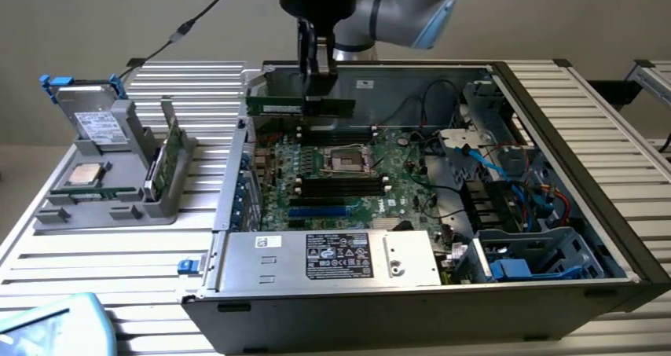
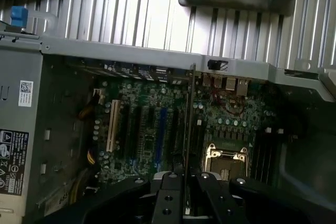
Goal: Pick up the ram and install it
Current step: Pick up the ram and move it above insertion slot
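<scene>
Ram [image 1: 275, 105] | pinched at its top edge, mid-length, by gripper [image 1: 317, 89], jaws narrow on it | hangs edge-down above open computer case [image 1: 398, 317], over motherboard [image 1: 404, 163], above its near slots | likely light, stiff, fragile: grip bare board edges, not chips

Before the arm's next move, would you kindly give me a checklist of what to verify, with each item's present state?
1. Ram held by the gripper: ok, jaws shut on its upper edge.
2. Ram over the open case, above the motherboard: ok.
3. Ram running lengthwise along the memory slots: ok, judging by the exterior view.
4. Ram exactly over one slot: cannot tell.
5. Slot latches open: cannot tell.
6. Blue cables apart from the ram: ok, they lie toward the exterior view's right.
</scene>
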Controlling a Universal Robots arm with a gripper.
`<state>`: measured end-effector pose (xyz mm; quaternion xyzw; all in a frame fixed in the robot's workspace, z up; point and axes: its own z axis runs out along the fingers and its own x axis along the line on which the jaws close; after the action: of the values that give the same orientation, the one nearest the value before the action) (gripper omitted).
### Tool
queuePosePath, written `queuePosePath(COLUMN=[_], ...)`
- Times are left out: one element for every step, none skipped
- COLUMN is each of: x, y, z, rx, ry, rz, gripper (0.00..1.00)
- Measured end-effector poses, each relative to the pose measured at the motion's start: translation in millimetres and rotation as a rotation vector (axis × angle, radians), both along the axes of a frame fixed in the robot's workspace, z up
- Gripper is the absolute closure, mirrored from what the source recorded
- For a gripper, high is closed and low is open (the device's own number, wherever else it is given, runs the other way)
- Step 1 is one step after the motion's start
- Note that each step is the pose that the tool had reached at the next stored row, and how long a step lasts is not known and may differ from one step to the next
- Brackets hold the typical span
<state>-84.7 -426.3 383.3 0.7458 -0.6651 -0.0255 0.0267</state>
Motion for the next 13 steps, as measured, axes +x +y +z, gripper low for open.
queuePosePath(x=[4.9, 9.4, 13.9, 18.4, 22.7, 27.2, 31.9, 36.6, 40.4, 42.7, 43.8, 44.3, 44.5], y=[0.0, 0.0, 0.0, 0.0, 0.0, 0.0, 0.0, 0.0, 0.1, 0.6, 1.5, 2.4, 3.7], z=[0.0, 0.0, 0.0, -0.1, 0.0, -0.1, 0.0, 0.0, -0.2, -1.0, -2.3, -3.7, -5.1], rx=[0.0, 0.0, 0.0, 0.0001, 0.0, 0.0001, 0.0, -0.0001, -0.0001, -0.0003, -0.0005, -0.0008, -0.0009], ry=[0.0, 0.0, 0.0, -0.0001, 0.0, 0.0, 0.0, 0.0, 0.0, -0.0002, -0.0006, -0.0009, -0.0013], rz=[0.0, 0.0, 0.001, 0.001, 0.001, 0.001, 0.001, 0.002, 0.002, 0.002, 0.002, 0.002, 0.002], gripper=[0.86, 0.86, 0.86, 0.86, 0.86, 0.86, 0.86, 0.86, 0.86, 0.86, 0.86, 0.86, 0.86])
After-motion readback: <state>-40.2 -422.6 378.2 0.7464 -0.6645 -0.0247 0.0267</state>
